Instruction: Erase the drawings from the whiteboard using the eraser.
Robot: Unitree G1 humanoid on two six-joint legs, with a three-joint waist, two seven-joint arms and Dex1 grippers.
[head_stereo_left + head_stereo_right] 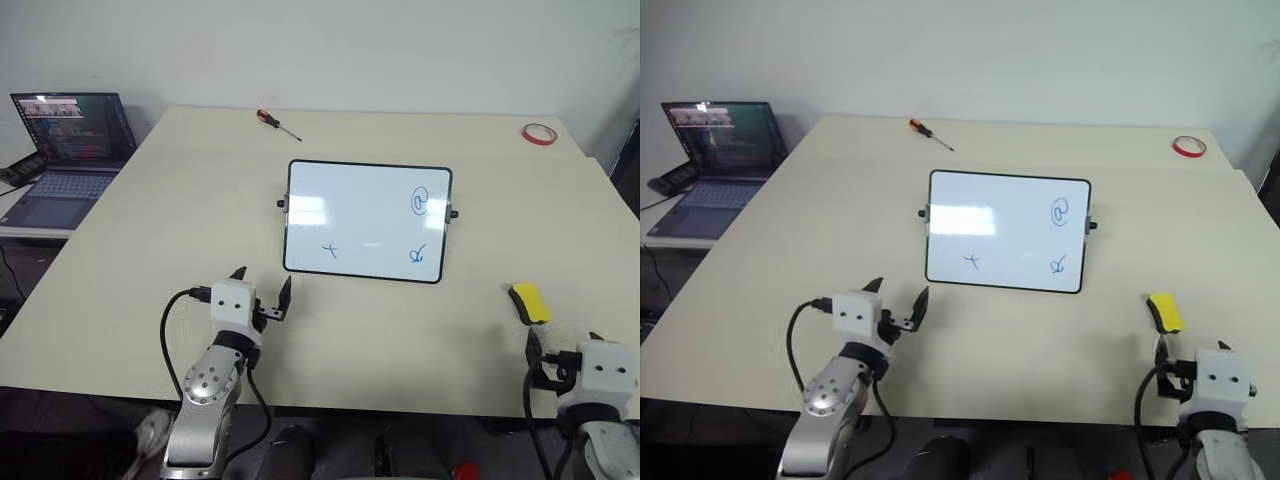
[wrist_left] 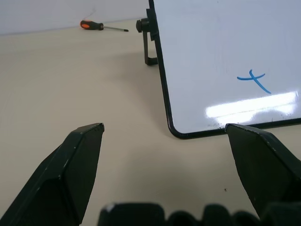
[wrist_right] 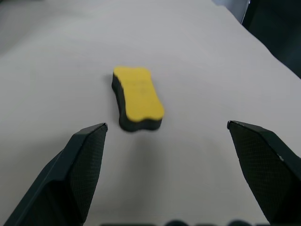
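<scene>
The eraser lies flat on the desk, just ahead of our right hand, whose fingers are spread and empty. The whiteboard stands mid-desk, bearing three blue drawings. Our left hand, also released, hovers near its lower left corner.

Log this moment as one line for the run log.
eraser: on table, ungrasped | right gripper: open, just short of eraser | left gripper: open, near whiteboard | drawings: three, unerased
</scene>
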